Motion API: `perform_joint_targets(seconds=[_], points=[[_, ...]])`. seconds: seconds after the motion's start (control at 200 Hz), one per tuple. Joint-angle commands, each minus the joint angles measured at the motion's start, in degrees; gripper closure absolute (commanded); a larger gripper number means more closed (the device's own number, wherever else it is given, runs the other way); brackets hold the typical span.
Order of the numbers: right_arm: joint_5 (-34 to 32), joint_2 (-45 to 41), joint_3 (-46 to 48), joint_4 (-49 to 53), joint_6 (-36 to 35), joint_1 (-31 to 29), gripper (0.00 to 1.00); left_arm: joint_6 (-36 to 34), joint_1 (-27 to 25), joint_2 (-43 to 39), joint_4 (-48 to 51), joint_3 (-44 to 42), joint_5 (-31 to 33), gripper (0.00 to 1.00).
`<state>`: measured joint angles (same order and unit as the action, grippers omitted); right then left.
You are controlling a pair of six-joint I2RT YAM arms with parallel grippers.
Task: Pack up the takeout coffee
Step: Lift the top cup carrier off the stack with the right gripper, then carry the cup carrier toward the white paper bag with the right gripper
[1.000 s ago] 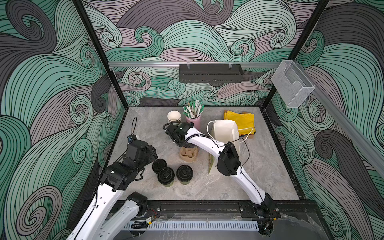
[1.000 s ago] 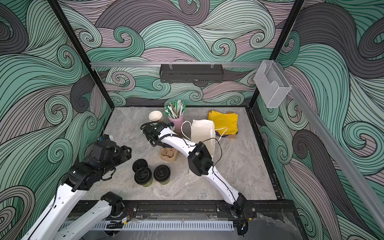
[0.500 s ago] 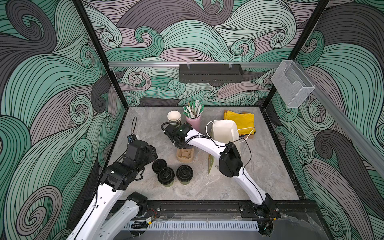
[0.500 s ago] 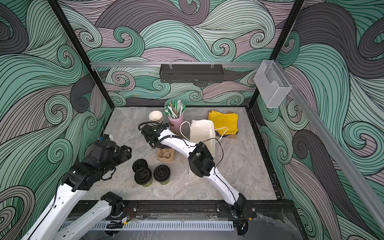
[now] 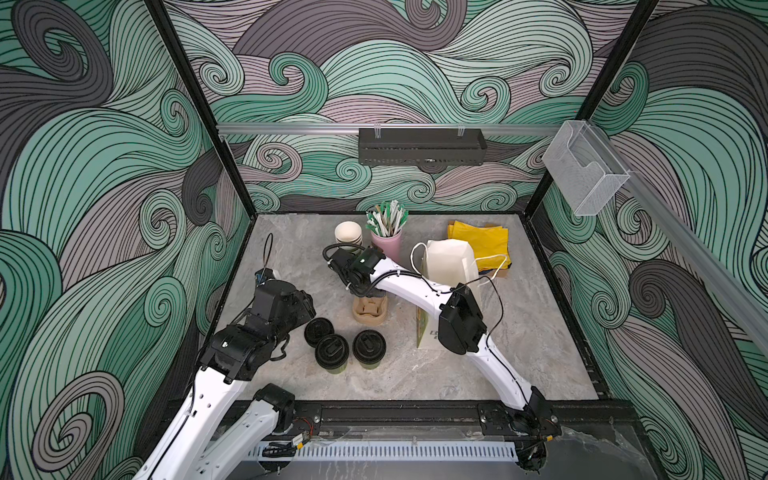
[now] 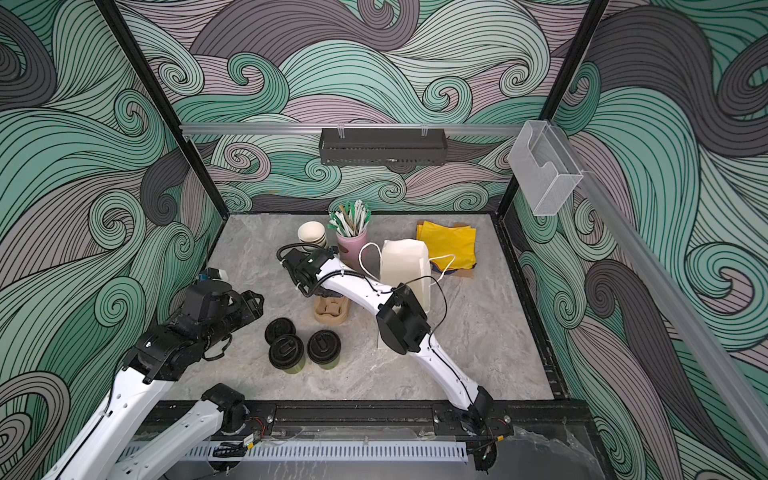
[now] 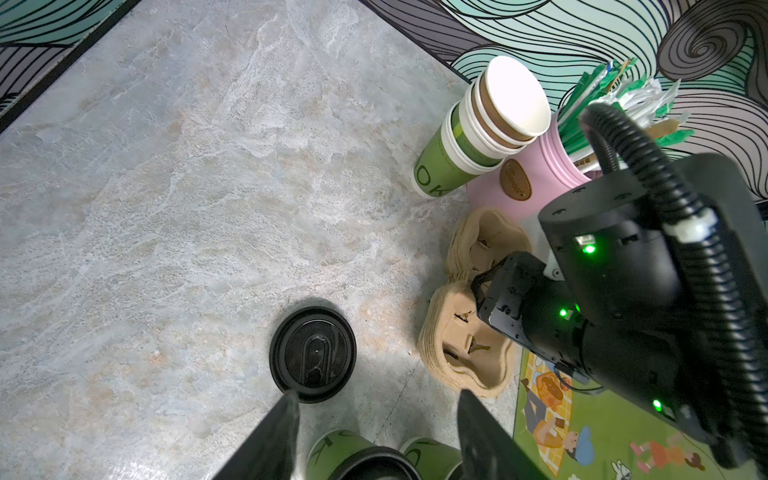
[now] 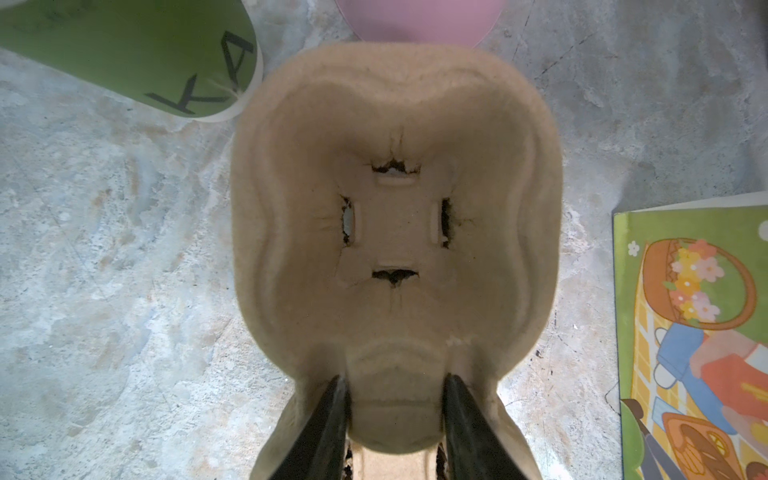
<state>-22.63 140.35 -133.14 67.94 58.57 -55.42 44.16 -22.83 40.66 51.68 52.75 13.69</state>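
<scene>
Three swirl-patterned walls, marble tabletop

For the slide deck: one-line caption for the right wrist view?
Right gripper astride the middle of a brown pulp carrier; green cup and illustrated card nearby.

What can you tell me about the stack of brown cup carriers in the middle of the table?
The stack of cup carriers is tan moulded pulp, several nested as the layered edges show in the left wrist view. Each has two cup wells joined by a raised middle ridge; the well bottom has a square pad with four torn slits. Both wells are empty. It lies flat on the table, close to the pink cup. The right gripper straddles the ridge; whether it grips, I cannot tell.
</scene>
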Motion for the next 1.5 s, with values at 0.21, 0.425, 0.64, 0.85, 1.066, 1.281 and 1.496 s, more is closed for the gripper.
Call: perform_joint_targets(seconds=[0.21,0.425,0.64,0.85,1.066,1.281,1.496], points=[[0.5,-1.3,-0.1,0.5,0.1,0.2,0.71,-0.2,0.3,-0.5,-0.5,0.0,0.1,0.38],[0.5,-3.2,-0.5,0.4,-1.5,0.1,0.73,-0.1,0.2,-1.0,-0.5,0.1,0.6,0.38],[1.2,-5.6,-0.5,0.4,-2.7,-0.3,0.74,0.3,0.2,-2.1,-0.4,0.2,2.0,0.39],[1.5,-6.2,-1.1,0.5,-3.4,-0.5,0.74,0.7,0.3,-2.8,-0.1,0.1,2.6,0.40],[2.1,-7.0,-2.9,0.5,-4.9,-1.0,0.74,0.8,0.3,-3.1,-0.2,0.1,3.1,0.40],[2.7,-9.3,-3.9,0.0,-6.6,-1.9,0.74,1.1,0.3,-3.7,-0.2,0.3,3.8,0.40],[3.8,-12.0,-5.2,-0.7,-9.3,-3.3,0.74,1.3,0.3,-3.9,-0.4,0.6,4.2,0.41]])
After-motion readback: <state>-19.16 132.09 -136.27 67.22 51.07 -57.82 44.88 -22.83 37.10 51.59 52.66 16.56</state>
